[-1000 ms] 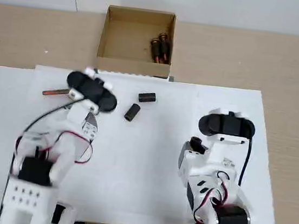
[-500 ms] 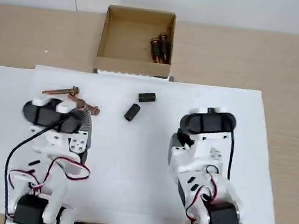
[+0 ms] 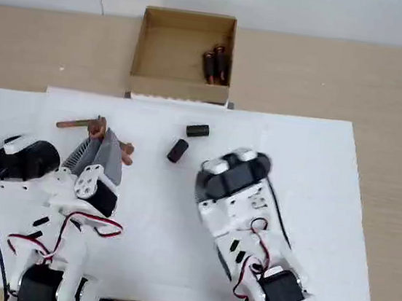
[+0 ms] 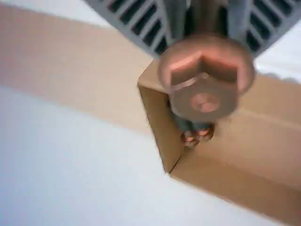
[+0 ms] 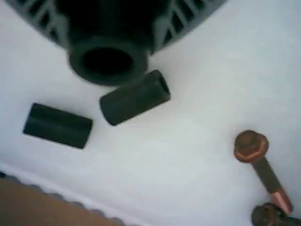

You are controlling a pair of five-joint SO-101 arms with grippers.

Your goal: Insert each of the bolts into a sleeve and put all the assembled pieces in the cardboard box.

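My left gripper [image 4: 204, 19] is shut on a copper bolt [image 4: 204, 82], whose hex head faces the camera. From above, this gripper [image 3: 106, 155] sits at the paper's left, the bolt head [image 3: 126, 151] poking out at its tip. A second bolt [image 3: 79, 124] lies loose just beyond it. My right gripper [image 5: 108, 28] is shut on a black sleeve [image 5: 107, 60] with its open end showing. Two more sleeves [image 3: 197, 130] [image 3: 177, 150] lie on the paper just past the right arm [image 3: 231, 176]. The cardboard box [image 3: 146, 48] stands at the back and holds assembled pieces [image 3: 215, 64].
White paper [image 3: 310, 156] covers the table in front of both arms. In the right wrist view the loose sleeves [image 5: 135, 96] [image 5: 57, 125] lie close to the held one, and a bolt [image 5: 261, 165] lies farther off. The box corner [image 4: 162, 127] faces the left gripper.
The left arm closed its gripper on one of the bolts and turned it. The right arm moved left, towards the two loose sleeves.
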